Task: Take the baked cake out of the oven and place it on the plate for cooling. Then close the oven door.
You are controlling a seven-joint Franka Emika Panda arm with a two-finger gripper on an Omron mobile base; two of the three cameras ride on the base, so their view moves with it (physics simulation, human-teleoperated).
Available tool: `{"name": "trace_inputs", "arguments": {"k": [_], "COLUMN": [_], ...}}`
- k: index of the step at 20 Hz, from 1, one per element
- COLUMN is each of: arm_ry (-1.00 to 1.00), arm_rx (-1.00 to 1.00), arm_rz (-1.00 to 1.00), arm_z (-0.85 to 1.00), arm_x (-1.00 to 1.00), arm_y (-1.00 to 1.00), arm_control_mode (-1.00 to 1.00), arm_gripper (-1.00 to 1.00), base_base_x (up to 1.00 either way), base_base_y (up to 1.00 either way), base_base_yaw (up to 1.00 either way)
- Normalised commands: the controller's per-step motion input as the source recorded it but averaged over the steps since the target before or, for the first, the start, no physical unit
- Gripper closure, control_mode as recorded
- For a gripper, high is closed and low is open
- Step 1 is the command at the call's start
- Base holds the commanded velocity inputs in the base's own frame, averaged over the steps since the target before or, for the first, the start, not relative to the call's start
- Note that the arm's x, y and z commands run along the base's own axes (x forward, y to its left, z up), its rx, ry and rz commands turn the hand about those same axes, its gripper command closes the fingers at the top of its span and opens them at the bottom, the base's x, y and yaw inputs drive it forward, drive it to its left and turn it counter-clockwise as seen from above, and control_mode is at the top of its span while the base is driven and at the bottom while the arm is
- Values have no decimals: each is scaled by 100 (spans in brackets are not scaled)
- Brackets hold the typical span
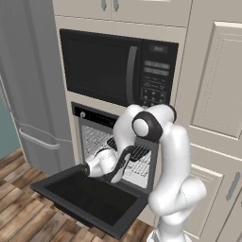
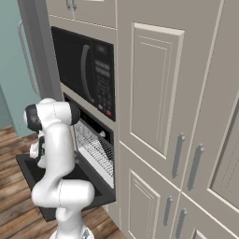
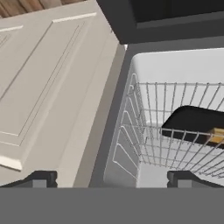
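The oven (image 1: 120,151) stands open below the black microwave (image 1: 118,68), and the oven door (image 1: 90,198) lies dropped flat in front of it, with the arm reaching out over the door toward the cavity. The pincer (image 3: 111,179) hangs just outside the oven's mouth with its two fingertips (image 3: 41,179) spread wide apart and nothing between them, so it is open and empty. Inside, on a wire rack (image 3: 175,131), sits a dark pan (image 3: 192,124) with a sliver of golden cake (image 3: 217,135) showing at its far edge; this is the cake to be carried out, and it rests well back on the rack, to one side of the pincer's line. The pan looks stiff and thin-walled, probably light, with a smooth rim that could slip, while the cake itself would be soft and crumbly. The sensible hold seems to be on the pan's near rim, one finger inside and one outside, kept level through the lift. The plate's place cannot be told from here.
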Motion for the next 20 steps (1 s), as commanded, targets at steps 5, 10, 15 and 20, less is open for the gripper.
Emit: {"name": "trace_inputs", "arguments": {"k": [5,10,15,20], "arm_ry": [-9,1,1,1], "arm_rx": [1,4,3,7], "arm_rz": [1,0,0,0], "arm_z": [-5,-15,-45,-62], "arm_x": [45,62,45,36], "arm_y": [-8,-15,-4,-10], "arm_control_mode": [-100,-100,-100,-100], "arm_gripper": [-100,-100,-100,-100], "base_base_x": [0,0,0,0], "base_base_y": [0,0,0,0], "base_base_yaw": [0,0,0,0]}}
